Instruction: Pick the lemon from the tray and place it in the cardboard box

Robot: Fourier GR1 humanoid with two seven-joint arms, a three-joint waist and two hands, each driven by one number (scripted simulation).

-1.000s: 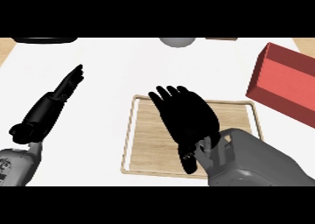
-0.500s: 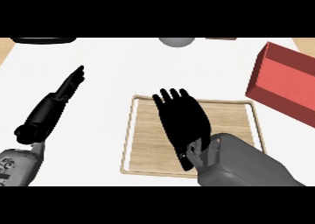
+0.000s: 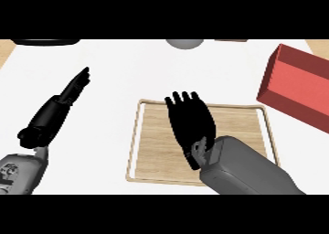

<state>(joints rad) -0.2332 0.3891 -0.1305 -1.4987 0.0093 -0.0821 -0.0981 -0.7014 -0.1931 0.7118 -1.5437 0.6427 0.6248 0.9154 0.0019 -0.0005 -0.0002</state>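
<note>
My right hand (image 3: 189, 119) hangs over the middle of the wooden tray (image 3: 154, 137), fingers straight and pointing away from me, open. The lemon does not show anywhere; the hand and forearm cover much of the tray's middle. The red box (image 3: 303, 89) stands at the right edge of the view, beyond the tray's far right corner. My left hand (image 3: 66, 96) rests on the white counter to the left of the tray, fingers straight, open and holding nothing.
A grey round object (image 3: 186, 43) sits at the counter's far edge, with a dark flat object (image 3: 44, 41) at the far left. Wooden surface shows at the top corners.
My right hand has turned slightly to a narrower pose and drawn slightly nearer over the tray. The left hand has stayed still.
</note>
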